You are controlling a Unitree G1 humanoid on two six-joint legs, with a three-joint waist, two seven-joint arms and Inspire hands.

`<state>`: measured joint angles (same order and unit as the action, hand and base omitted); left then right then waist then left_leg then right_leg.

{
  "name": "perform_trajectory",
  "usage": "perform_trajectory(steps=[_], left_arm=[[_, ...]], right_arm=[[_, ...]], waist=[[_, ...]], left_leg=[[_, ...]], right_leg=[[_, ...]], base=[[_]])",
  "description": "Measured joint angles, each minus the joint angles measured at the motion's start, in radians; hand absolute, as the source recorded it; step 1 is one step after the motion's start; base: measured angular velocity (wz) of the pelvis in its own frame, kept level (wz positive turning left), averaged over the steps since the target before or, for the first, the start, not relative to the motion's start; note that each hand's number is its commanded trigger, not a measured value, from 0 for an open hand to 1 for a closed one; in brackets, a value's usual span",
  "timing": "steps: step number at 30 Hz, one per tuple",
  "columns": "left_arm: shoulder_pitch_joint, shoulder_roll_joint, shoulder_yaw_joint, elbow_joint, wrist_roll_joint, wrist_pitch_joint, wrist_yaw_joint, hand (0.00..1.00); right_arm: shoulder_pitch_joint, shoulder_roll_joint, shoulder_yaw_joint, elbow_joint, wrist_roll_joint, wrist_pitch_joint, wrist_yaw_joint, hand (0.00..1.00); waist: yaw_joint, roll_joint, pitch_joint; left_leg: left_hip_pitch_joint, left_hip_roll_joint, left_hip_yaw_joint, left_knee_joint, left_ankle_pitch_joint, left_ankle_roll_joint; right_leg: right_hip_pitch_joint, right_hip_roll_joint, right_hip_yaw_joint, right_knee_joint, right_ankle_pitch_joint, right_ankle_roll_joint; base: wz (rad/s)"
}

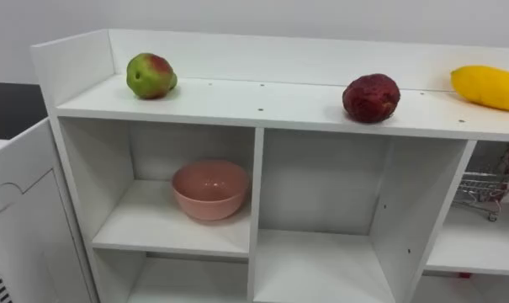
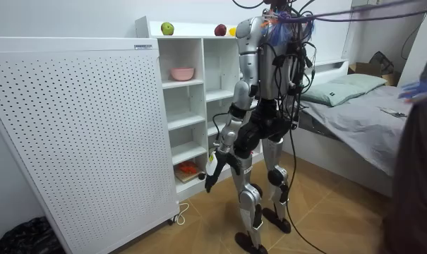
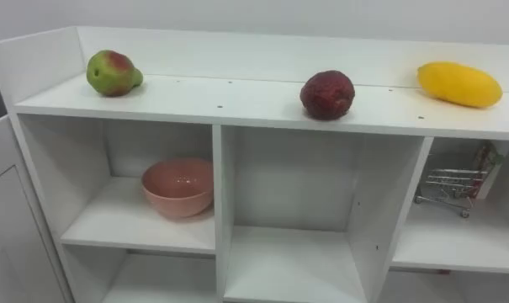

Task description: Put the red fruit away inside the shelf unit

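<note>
Robot stands upright facing closet [image 1: 237, 108], feet on wood floor, white perforated panel [image 2: 72, 141] at the room view's left, bed [image 2: 354, 106] at its right.

Fruit: all three lie on the closet's top board, in a row and well apart.
- Green-red pear [image 1: 151, 75] near the left end, just beside the raised side wall.
- Dark red fruit [image 1: 371, 98] right of centre, near the front edge.
- Yellow mango [image 1: 488, 87] at the right end, lying on its side, further back.

Top row of compartments below:
- Left one: pink bowl [image 1: 209, 189], upright, toward the right side of its shelf.
- Middle one: bare.
- Right one: small wire cart [image 1: 485, 189].

Lower down, room view: something orange [image 2: 188, 168] on a low shelf; too small to name.

Left hand [image 2: 212, 173] hangs at thigh height, clear of the closet, fingers loose and pointing down, nothing gripped as far as it shows.
</note>
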<state>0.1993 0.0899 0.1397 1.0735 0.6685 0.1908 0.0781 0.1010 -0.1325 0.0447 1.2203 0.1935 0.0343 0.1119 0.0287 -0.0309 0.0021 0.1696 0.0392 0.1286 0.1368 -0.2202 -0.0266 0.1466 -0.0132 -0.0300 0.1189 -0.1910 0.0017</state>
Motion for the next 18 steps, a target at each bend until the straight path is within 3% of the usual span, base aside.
perform_trajectory(steps=[9,15,17,18], left_arm=[[-0.006,0.001,-0.024,0.003,-0.010,-0.020,0.005,0.00],[-0.006,0.001,-0.002,0.002,-0.011,-0.048,0.029,0.00],[-0.009,0.003,0.008,0.002,-0.021,-0.063,0.045,0.00],[-0.009,0.004,0.014,0.002,-0.026,-0.072,0.048,0.00]], right_arm=[[0.001,0.001,-0.003,0.005,0.066,-0.004,-0.014,0.00],[0.013,0.009,-0.101,-0.002,0.154,-0.003,-0.067,0.00],[0.015,0.007,-0.153,-0.033,0.204,-0.001,-0.099,0.00],[0.016,0.007,-0.171,-0.055,0.209,0.001,-0.114,0.00]], waist=[[-0.002,0.003,0.0011],[-0.026,0.004,0.0019],[-0.036,-0.007,0.0015],[-0.036,0.001,0.0040]], left_leg=[[-0.001,0.000,0.000,0.000,0.000,0.000],[-0.001,0.000,0.005,0.000,0.000,0.000],[0.002,0.000,0.007,0.000,0.000,0.000],[0.003,0.000,0.007,0.000,0.000,0.000]], right_leg=[[-0.001,0.000,0.000,0.000,0.000,0.000],[-0.002,0.001,0.001,0.000,0.000,0.000],[-0.002,0.001,0.002,0.002,0.000,0.000],[-0.003,0.001,0.004,0.004,0.000,0.000]], base=[[0.00],[-0.01],[-0.04],[-0.09]])
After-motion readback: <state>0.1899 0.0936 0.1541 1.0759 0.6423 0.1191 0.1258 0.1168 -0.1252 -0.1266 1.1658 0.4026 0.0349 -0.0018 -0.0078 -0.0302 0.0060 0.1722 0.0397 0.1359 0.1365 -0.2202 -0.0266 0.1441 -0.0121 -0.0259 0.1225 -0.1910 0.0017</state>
